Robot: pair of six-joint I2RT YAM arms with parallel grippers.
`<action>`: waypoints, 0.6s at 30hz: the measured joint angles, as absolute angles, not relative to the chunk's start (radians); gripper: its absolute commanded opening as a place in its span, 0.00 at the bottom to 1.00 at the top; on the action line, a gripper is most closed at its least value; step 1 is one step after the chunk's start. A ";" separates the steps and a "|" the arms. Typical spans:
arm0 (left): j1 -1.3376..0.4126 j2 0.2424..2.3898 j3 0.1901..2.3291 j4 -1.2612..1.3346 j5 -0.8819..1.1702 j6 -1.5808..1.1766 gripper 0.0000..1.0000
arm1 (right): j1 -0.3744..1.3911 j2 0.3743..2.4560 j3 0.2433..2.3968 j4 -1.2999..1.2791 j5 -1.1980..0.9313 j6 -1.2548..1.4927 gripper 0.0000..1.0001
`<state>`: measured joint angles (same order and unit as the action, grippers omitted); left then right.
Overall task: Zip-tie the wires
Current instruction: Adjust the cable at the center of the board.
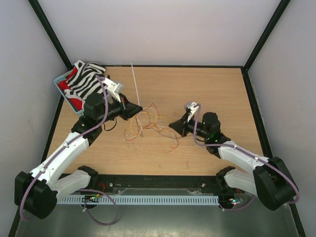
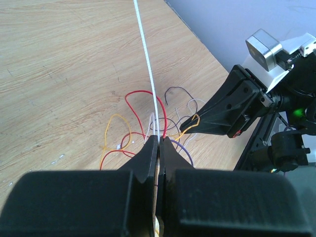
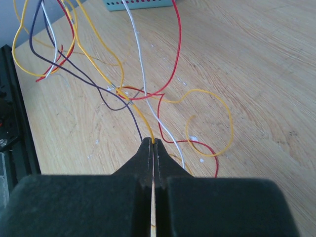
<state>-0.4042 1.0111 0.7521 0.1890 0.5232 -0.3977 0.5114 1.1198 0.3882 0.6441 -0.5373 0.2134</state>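
The wires (image 1: 148, 121) lie in a loose red, orange, dark and white tangle at the middle of the table. The zip tie (image 1: 136, 84) is a straight white strip running from the far side down to my left gripper (image 1: 138, 109). In the left wrist view that gripper (image 2: 159, 138) is shut on the near end of the zip tie (image 2: 146, 54), just above the wires (image 2: 133, 106). My right gripper (image 1: 172, 124) faces it across the tangle. Its jaws (image 3: 153, 140) are shut on an orange wire (image 3: 133, 106), which shows as an orange strand at its tip (image 2: 193, 122) in the left wrist view.
A teal basket (image 1: 58, 84) holding a zebra-striped cloth (image 1: 85, 79) and something red sits at the table's far left corner, right behind the left arm. Black frame posts and pale walls surround the wooden table (image 1: 217, 94).
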 measured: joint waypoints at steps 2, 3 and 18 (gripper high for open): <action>-0.402 1.011 0.752 0.189 0.523 -0.398 0.00 | 0.505 1.100 0.384 0.617 -0.528 0.204 0.00; -0.402 1.011 0.752 0.188 0.524 -0.398 0.00 | 0.501 1.090 0.384 0.600 -0.523 0.200 0.00; -0.387 1.005 0.751 0.187 0.525 -0.398 0.00 | 0.443 0.982 0.384 0.434 -0.419 0.152 0.00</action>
